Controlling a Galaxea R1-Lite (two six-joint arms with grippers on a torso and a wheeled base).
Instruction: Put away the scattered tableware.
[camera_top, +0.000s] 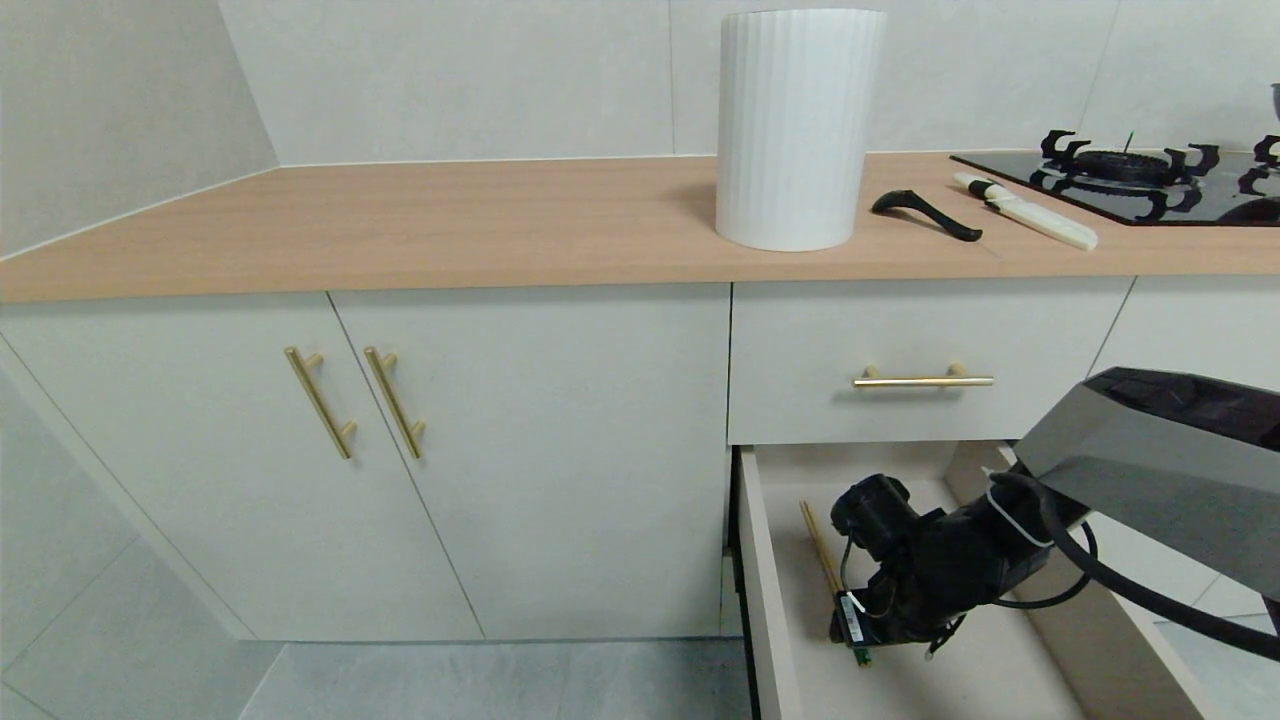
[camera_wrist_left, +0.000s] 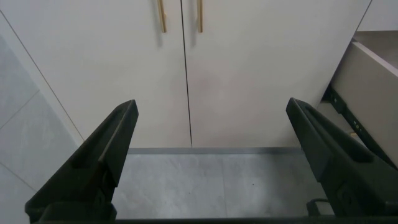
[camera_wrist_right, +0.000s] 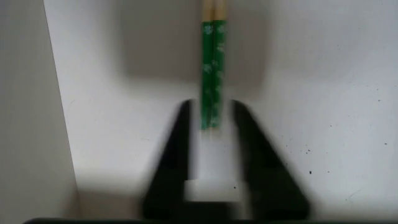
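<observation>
Even, soft light was cast from above. A faint shadow was thrown on the countertop (camera_top: 450, 220) beside the white canister (camera_top: 798, 130). In the right wrist view the right gripper (camera_wrist_right: 210, 109) was blurred, and a broad shadow was laid around the chopsticks (camera_wrist_right: 211, 74).

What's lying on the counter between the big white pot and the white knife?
A black curved tool lies there on the counter, as the head view shows.

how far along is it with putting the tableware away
Done: the drawer is open and the chopsticks are inside it. In hand: the right gripper is at the chopsticks' green end. Left: the white knife and the black-handled tool lie on the countertop, and the drawer is not yet shut.
</observation>
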